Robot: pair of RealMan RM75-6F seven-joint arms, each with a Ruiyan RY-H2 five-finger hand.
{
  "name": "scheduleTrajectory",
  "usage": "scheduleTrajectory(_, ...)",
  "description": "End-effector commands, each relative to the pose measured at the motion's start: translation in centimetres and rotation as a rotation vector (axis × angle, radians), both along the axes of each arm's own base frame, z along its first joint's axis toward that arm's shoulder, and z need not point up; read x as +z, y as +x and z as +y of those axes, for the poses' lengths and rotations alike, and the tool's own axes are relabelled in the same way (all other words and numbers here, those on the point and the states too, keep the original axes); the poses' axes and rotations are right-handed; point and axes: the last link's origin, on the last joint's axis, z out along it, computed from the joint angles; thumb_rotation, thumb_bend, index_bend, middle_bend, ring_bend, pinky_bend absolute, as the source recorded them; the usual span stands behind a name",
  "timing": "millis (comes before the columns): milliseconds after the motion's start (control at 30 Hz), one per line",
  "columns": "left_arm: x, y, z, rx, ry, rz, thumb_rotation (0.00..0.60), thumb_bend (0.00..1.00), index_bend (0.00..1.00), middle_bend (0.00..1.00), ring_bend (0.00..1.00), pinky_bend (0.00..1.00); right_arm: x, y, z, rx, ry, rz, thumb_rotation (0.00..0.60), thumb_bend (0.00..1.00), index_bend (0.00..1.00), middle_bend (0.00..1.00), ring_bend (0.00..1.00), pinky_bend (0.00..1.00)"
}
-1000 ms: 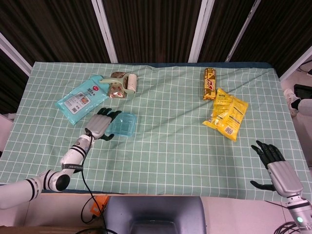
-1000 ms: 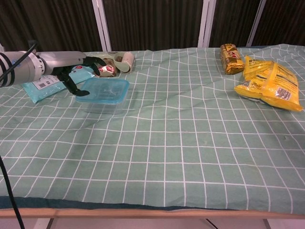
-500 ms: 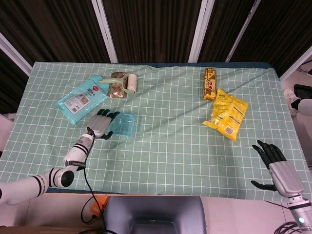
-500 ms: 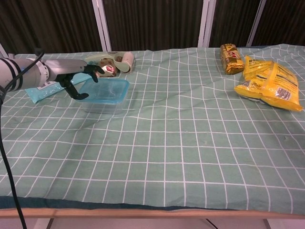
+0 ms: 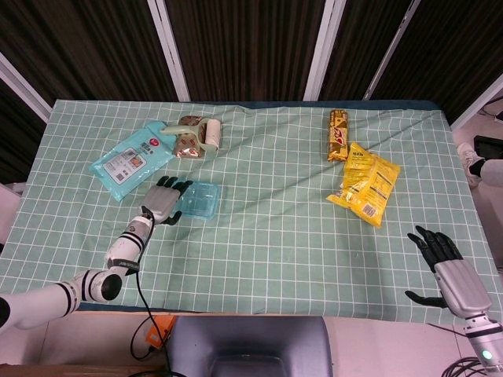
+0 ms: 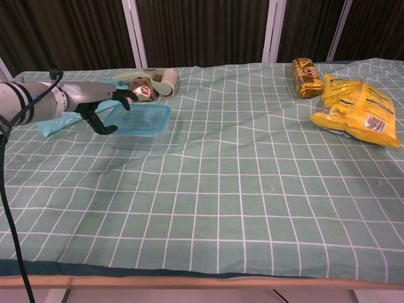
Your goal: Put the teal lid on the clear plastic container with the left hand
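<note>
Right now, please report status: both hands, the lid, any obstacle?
Left hand open beside teal lid, holding nothing. Lid sits on clear container. Right hand open, far off. No obstacle near.

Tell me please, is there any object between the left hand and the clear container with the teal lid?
Nothing visible is in the way. The left hand is right at the left edge of the teal lid, which already sits on the clear plastic container. The tape roll lies behind them, apart.
</note>
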Motion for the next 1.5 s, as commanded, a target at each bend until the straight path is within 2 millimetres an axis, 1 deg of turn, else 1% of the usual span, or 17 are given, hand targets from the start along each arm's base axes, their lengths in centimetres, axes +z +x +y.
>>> scheduleTrajectory(33, -0.1, -0.1, -0.1, 0.002, -0.005, 0.004, 0.6, 0.45, 0.0, 0.15, 0.0, 0.0, 0.0, 0.0, 0.0, -0.001, -0.001, 0.0, 0.6, 0.18, 0.0, 0.0, 0.0, 0.0)
scheduleTrajectory(633, -0.8, -0.9, -0.5, 0.013, -0.041, 0.037, 0.6, 0.45, 0.0, 0.18, 0.0, 0.0, -0.1, -0.1, 0.0, -0.001, 0.003, 0.004, 0.6, 0.18, 0.0, 0.0, 0.0, 0.0)
scheduleTrajectory(933, -1.1, -1.0, -0.6, 0.019, -0.054, 0.047, 0.6, 0.45, 0.0, 0.18, 0.0, 0.0, -0.1, 0.0, -0.1, -0.002, 0.004, 0.006, 0.6, 0.18, 0.0, 0.0, 0.0, 0.0)
scheduleTrajectory(1000, -0.9, -0.8, -0.5, 0.005, -0.037, 0.044, 0.6, 0.45, 0.0, 0.18, 0.0, 0.0, -0.1, 0.0, -0.1, -0.002, 0.003, 0.005, 0.6, 0.18, 0.0, 0.0, 0.0, 0.0)
scheduleTrajectory(1067, -0.5, -0.3, -0.3, -0.029, 0.01, 0.029, 0.6, 0.44, 0.0, 0.17, 0.0, 0.0, -0.1, 0.0, -0.1, -0.002, 0.001, 0.005, 0.6, 0.18, 0.0, 0.0, 0.0, 0.0)
scheduleTrajectory(1133, 0.5, 0.6, -0.1, -0.087, 0.086, -0.003, 0.6, 0.42, 0.0, 0.15, 0.0, 0.0, 0.0, 0.0, 0.0, -0.001, -0.001, 0.004, 0.6, 0.18, 0.0, 0.0, 0.0, 0.0)
scheduleTrajectory(1267, 2.9, 2.1, -0.6, -0.188, 0.196, -0.077, 0.6, 0.39, 0.0, 0.03, 0.0, 0.0, 0.0, 0.0, 0.0, 0.001, -0.003, 0.005, 0.6, 0.18, 0.0, 0.0, 0.0, 0.0)
scheduleTrajectory(1367, 5.0, 2.4, -2.2, -0.253, 0.245, -0.09, 0.6, 0.38, 0.0, 0.0, 0.0, 0.0, 0.1, 0.0, 0.1, 0.003, -0.004, 0.008, 0.6, 0.18, 0.0, 0.0, 0.0, 0.0)
scheduleTrajectory(1467, 7.0, 1.5, -5.6, -0.297, 0.276, -0.092, 0.6, 0.37, 0.0, 0.0, 0.0, 0.0, 0.0, -0.1, 0.2, 0.005, -0.005, 0.012, 0.6, 0.18, 0.0, 0.0, 0.0, 0.0)
scheduleTrajectory(1500, 7.7, 0.5, -7.4, -0.299, 0.281, -0.093, 0.6, 0.37, 0.0, 0.0, 0.0, 0.0, 0.0, 0.0, 0.3, 0.006, -0.004, 0.015, 0.6, 0.18, 0.0, 0.0, 0.0, 0.0)
